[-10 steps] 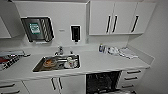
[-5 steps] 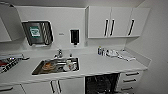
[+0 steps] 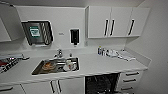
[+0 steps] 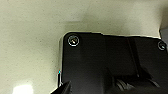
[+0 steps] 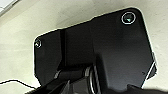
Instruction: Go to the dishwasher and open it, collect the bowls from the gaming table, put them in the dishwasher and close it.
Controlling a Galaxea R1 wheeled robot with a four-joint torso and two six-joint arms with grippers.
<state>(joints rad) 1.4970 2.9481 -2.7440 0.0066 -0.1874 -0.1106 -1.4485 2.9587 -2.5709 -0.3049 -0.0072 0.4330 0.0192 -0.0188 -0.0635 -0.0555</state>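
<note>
You're facing a white kitchenette: counter [image 3: 100,65] w/ steel sink [image 3: 56,66], wall cabinets [image 3: 117,22] above. Dishwasher [image 3: 101,83] sits open under counter, dark inside. Gripper states: can't tell.

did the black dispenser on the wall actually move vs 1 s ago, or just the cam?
No. The black dispenser keeps its place beside the upper cabinets and above the sink; the whole head view has shifted together, so the camera moved.

We're seeing both wrist plates hanging over pale speckled floor; neither claw's fingers are readable, so we can't call either state.
</note>
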